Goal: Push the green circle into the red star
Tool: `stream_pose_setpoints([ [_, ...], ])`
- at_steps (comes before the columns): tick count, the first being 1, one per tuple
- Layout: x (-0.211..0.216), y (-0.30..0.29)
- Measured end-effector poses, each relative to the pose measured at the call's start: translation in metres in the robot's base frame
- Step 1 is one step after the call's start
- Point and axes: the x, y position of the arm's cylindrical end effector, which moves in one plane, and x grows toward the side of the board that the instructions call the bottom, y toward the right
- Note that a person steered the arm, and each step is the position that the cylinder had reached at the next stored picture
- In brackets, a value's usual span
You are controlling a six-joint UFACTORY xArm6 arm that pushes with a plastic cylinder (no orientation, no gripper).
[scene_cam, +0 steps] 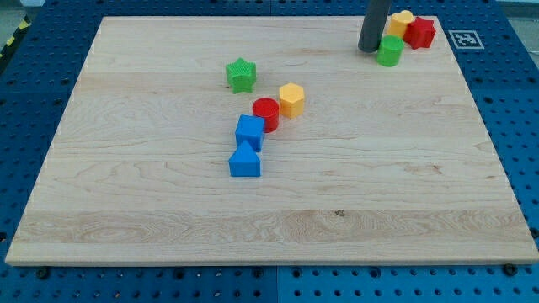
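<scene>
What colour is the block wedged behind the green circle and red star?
Yellow, seen in the camera view.

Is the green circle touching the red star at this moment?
Not touching. The camera view shows the green circle close to the red star with a little board between them; my tip sits at its left.

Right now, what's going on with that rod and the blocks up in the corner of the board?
My tip sits at the view's top right, just left of the green circle, pushing it toward the red star. The circle appears to be just short of the star, with a yellow block crowded in beside them. Mid-board, a green star, red cylinder, yellow hexagon and two blue blocks lie untouched.
</scene>
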Motion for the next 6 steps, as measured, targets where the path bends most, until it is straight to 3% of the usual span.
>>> stream_pose_setpoints([
  [4, 0.06, 0.039],
  [6, 0.023, 0.054],
])
